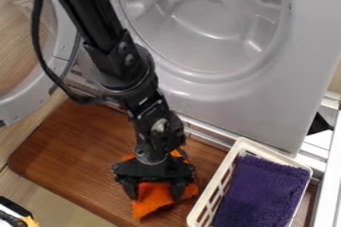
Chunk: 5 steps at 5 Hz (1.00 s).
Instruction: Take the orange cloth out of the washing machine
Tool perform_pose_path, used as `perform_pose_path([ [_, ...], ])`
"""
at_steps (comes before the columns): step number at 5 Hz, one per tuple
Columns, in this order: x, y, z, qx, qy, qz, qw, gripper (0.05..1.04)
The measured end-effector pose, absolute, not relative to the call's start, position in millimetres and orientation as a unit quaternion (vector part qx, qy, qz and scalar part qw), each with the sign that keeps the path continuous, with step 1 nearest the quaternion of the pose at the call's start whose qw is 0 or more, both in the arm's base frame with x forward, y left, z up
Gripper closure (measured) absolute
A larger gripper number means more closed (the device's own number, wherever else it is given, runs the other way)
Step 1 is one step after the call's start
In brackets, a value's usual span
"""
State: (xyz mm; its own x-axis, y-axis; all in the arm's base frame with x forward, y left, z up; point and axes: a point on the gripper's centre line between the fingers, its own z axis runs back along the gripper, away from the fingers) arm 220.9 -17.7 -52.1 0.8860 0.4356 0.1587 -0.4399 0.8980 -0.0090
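Observation:
The black gripper (155, 194) hangs low over the brown wooden board, below the washing machine's opening. Its two fingers stand wide apart, so it is open. Under and between them lies the crumpled orange cloth (154, 206), outside the machine on the board; the gripper covers part of it, and bits show above and to the right. The grey washing machine (220, 99) stands behind with its round drum opening exposed, and I see no cloth in the visible part of the drum.
A white basket (212, 191) holding a folded purple cloth (263, 193) stands right of the gripper. The machine's round door (63, 47) is swung out at the left. The wooden board (73, 154) extends leftward. A black, white and yellow object sits at the lower left corner.

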Motion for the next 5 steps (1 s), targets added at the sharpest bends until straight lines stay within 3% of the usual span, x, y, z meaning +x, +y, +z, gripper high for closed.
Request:
perform_pose_path([
  [2,231,-24,-15,0.042,-0.103,0.197,0.974,0.083],
  [4,229,-16,50,0.07,-0.166,0.202,0.963,0.083],
  [5,229,-16,50,0.07,-0.166,0.203,0.962,0.083],
])
